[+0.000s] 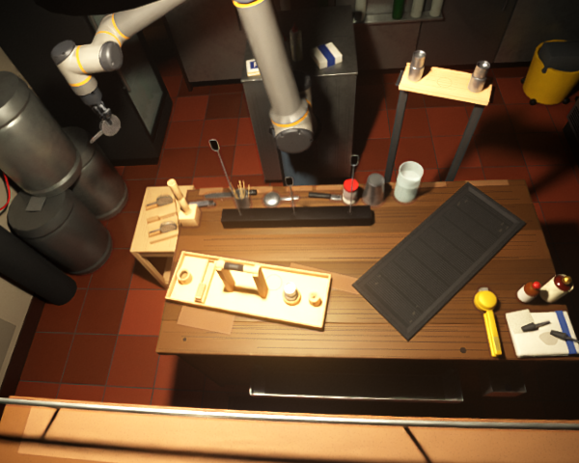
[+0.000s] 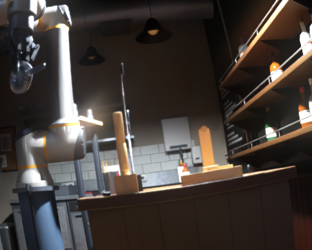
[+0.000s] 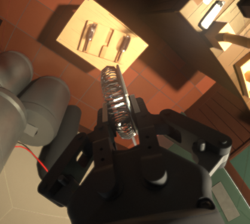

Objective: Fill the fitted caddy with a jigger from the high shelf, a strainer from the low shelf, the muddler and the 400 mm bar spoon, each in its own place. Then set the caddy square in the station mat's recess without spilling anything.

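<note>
My gripper point(image 1: 105, 122) point(image 2: 20, 69) point(image 3: 124, 114) hangs high over the floor, left of the bar top and above the low shelf point(image 1: 153, 222) point(image 3: 101, 43). Two strainers point(image 1: 159, 202) point(image 3: 89, 35) lie on that shelf. The wooden muddler point(image 1: 179, 196) point(image 2: 120, 143) stands in its block at the bar top's back left corner. The fitted caddy point(image 1: 247, 287) lies on the bar top with a jigger point(image 1: 290, 290) seated in it. Bar spoons point(image 1: 225, 174) stand in the black rail. Two jiggers point(image 1: 416, 65) stand on the high shelf. The mat point(image 1: 439, 256) lies to the right. My gripper is closed, holding a coiled metal strainer point(image 1: 109, 128) point(image 2: 20, 81) point(image 3: 118, 105).
Grey kegs point(image 1: 25, 134) point(image 3: 36, 105) stand just left of the gripper. The arm's pedestal point(image 1: 300, 89) rises behind the bar. A cup point(image 1: 408, 181), tin point(image 1: 374, 188) and red-lidded jar point(image 1: 350, 191) line the bar's back edge. A yellow squeezer point(image 1: 488, 316) and towel point(image 1: 542, 331) lie right.
</note>
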Robot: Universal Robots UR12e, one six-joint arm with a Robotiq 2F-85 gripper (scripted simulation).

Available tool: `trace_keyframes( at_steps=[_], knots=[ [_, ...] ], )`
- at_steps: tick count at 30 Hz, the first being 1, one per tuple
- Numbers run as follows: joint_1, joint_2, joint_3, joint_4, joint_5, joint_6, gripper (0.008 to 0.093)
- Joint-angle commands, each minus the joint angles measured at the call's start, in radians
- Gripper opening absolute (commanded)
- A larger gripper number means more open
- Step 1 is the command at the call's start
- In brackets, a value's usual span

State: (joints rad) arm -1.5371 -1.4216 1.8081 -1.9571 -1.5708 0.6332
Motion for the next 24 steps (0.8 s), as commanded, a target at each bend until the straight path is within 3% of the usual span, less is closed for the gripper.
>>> trace_keyframes(
  at_steps=[1, 11, 24],
  knots=[
    [0.0, -0.001, -0.001, -0.001, 0.0, -0.042, 0.008],
    [0.0, -0.001, -0.001, -0.001, 0.0, -0.379, 0.008],
    [0.004, -0.003, 0.001, -0.001, 0.0, -0.422, 0.008]
  ],
)
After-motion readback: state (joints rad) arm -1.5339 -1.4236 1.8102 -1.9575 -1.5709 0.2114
